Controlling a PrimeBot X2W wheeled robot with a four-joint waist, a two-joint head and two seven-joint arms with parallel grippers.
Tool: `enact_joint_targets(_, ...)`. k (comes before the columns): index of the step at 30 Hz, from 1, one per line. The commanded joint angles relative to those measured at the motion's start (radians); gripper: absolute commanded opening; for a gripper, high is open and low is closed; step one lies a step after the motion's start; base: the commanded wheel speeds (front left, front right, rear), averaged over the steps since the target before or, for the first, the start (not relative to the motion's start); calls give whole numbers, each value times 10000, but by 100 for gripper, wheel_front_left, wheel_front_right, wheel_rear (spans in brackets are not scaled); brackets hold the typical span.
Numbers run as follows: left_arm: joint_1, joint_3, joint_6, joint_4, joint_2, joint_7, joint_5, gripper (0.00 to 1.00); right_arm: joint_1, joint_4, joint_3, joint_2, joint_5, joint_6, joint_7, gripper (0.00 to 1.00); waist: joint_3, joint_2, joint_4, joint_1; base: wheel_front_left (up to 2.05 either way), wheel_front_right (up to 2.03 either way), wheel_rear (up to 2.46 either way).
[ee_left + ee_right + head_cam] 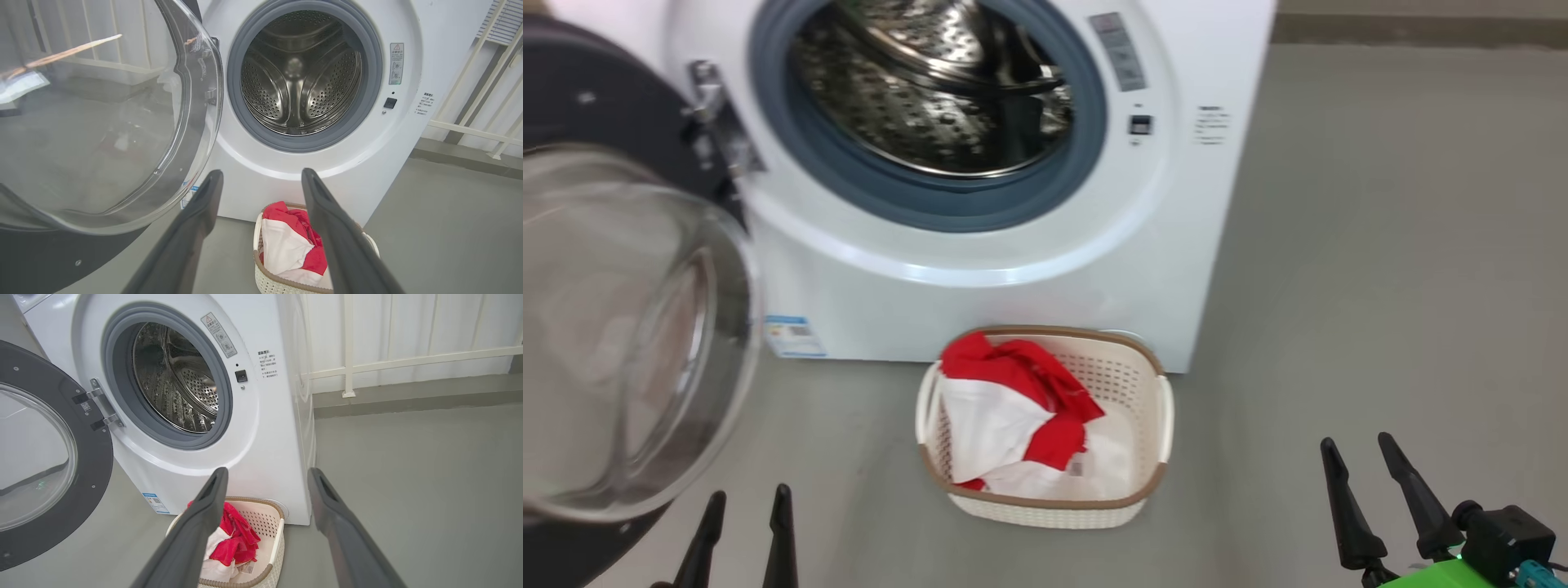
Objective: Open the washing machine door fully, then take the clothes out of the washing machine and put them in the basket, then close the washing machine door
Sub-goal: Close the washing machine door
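Observation:
The white washing machine (pixel 1013 278) (pixel 408 134) (pixel 269 428) stands ahead, its steel drum (pixel 931 82) (pixel 300 73) (pixel 175 375) showing bare metal. Its door (pixel 621 327) (pixel 102 122) (pixel 41 457), black-rimmed with a clear glass bowl, is swung wide open to the left. On the floor before the machine sits the cream basket (pixel 1152 425) (pixel 265 281) (pixel 273 535), and the red and white clothes (pixel 1013 408) (pixel 290 245) (pixel 237 543) lie inside it. My left gripper (pixel 747 494) (pixel 261 173) and right gripper (pixel 1360 441) (pixel 265 471) hang open and hold nothing, back from the basket.
Grey floor (pixel 1380 286) spreads to the right of the machine. A white railing (pixel 408 359) (pixel 470 130) runs along the wall behind and beside it. The open door reaches close to my left gripper.

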Motion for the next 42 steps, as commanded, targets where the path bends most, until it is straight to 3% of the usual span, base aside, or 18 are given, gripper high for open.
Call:
enact_joint_targets(1, -21, 279, 7, -168, 58, -51, -102, 100, -65, -184, 296, -204, 48, 65, -65, 100, -281, 0, 839, 0, 0, 0, 0)
enact_joint_targets(17, 289, -116, 486, -6, 57, -51, -449, 100, 109, -50, 697, -304, 176, 65, -65, 100, -556, 0, 3284, 0, 0, 0, 0)
enact_joint_targets(32, 442, 150, 1105, -568, 57, -51, -1099, 100, -619, 302, 1457, -487, 259, 65, -65, 100, -195, 0, 3613, 0, 0, 0, 0)
enact_joint_targets(42, 551, 178, 1149, -687, 57, -51, -1142, 100, -702, 385, 1633, -556, 313, 65, -65, 100, -251, 0, 3602, 0, 0, 0, 0)
